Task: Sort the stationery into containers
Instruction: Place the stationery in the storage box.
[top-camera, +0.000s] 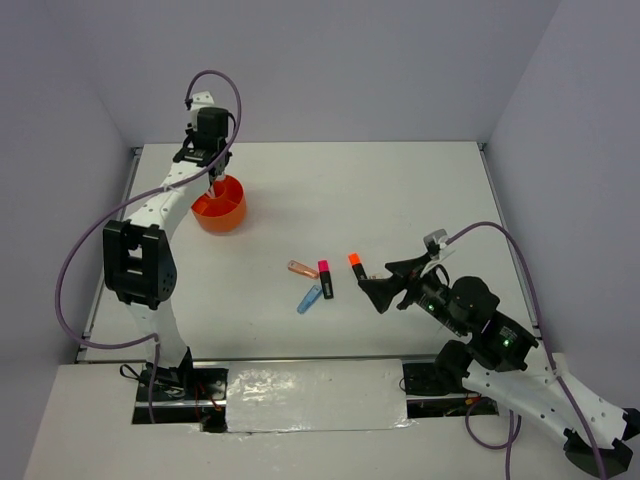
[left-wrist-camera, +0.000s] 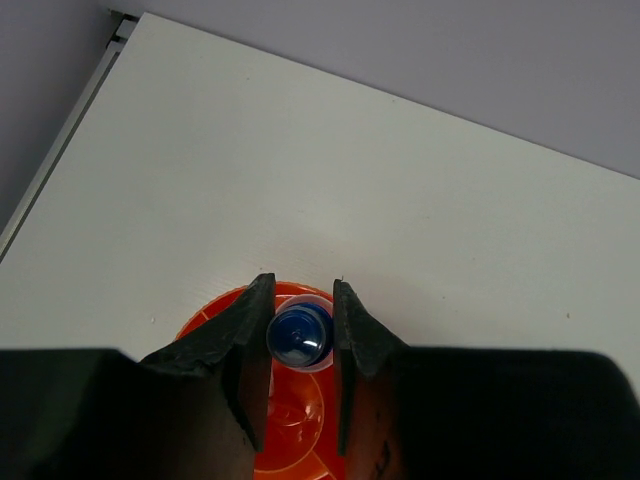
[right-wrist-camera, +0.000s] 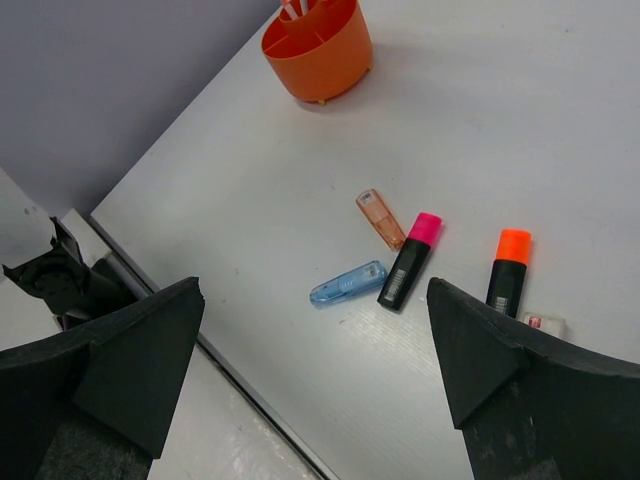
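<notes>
My left arm (top-camera: 150, 215) reaches to the far left, wrist bent downward, left gripper (top-camera: 213, 188) pinching a blue-capped bottle (left-wrist-camera: 300, 335). My right arm (top-camera: 500, 345) crouches near right, right gripper (top-camera: 384, 281) pointing left, jaws spread wide, empty.

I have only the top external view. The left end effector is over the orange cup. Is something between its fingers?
Observer: Yes. The left end effector is shut on a blue-capped bottle, directly above the orange cup.
Operator: Does anything lie close to the orange-tipped highlighter?
Observer: A white eraser lies beside the black end of the orange-tipped highlighter.
Operator: Is anything in the cup already?
Observer: The right wrist view shows something thin, pink and white at the cup's mouth, cut by the frame edge; I cannot tell what.
</notes>
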